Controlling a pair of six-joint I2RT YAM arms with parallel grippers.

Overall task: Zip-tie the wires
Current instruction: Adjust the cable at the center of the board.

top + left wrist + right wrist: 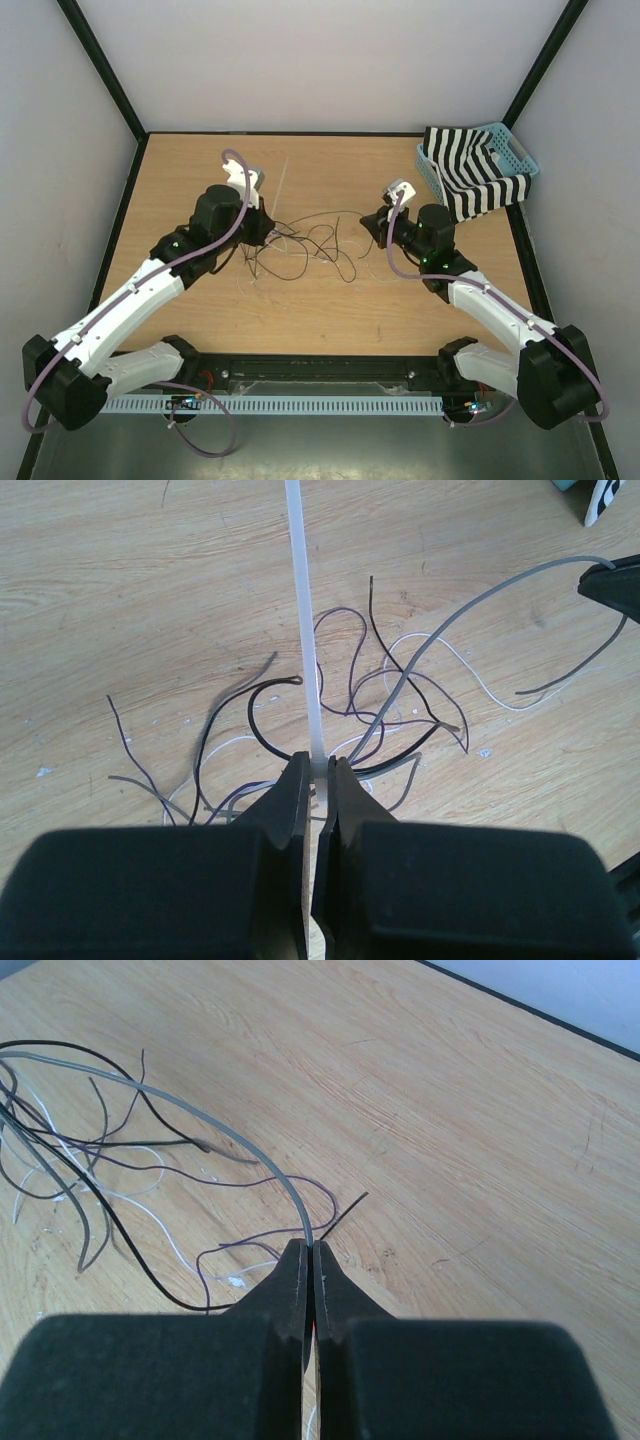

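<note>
The surface (330,310) has open room all round the wires (320,245), which sprawl at its middle between the two arms, well apart from the basket (520,150) in the far right corner. The zip tie (303,610) is pinched at its near end in the closed left end effector (318,765), its long axis running straight away toward the far wall past the tangle's left side. The right end effector (310,1250) is clamped on one grey strand (200,1115) at the tangle's right, so the left arm alone commands the tie.
</note>
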